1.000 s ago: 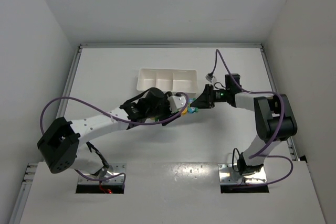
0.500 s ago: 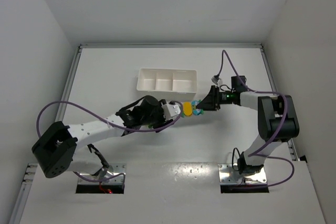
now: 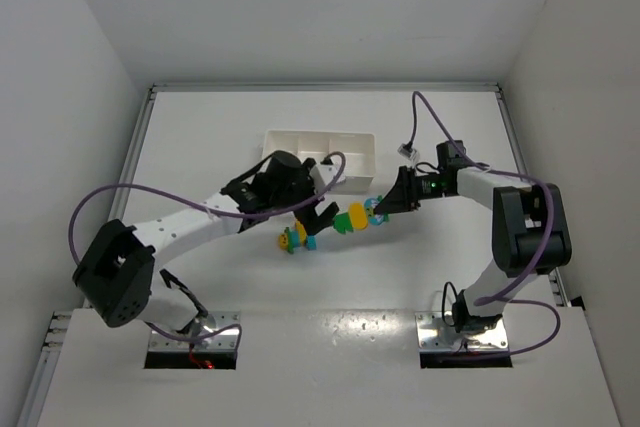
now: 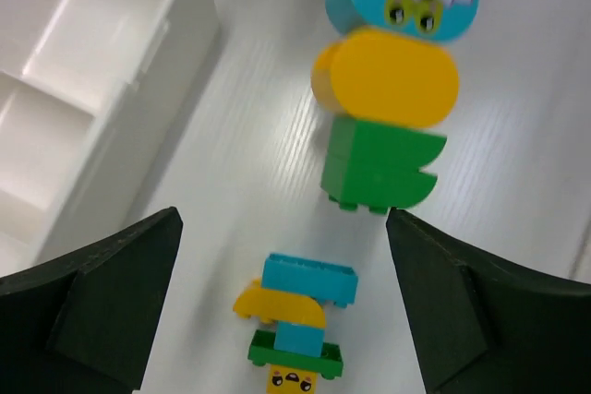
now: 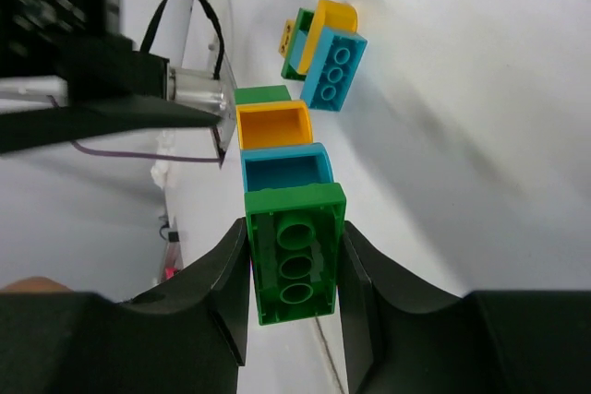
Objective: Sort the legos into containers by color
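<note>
Between right jaws sits a green lego [image 5: 294, 265].

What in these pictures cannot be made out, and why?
Top external: the left arm hides the tray's near-left corner; the legos are too small to count.
Left wrist: the lower edge cuts off the small stack's bottom.
Right wrist: the right fingers cover the green brick's sides.

White arms [image 3: 185, 230], black joints [image 3: 115, 272], purple cables [image 3: 120, 187], seemingly matte jaws.
</note>
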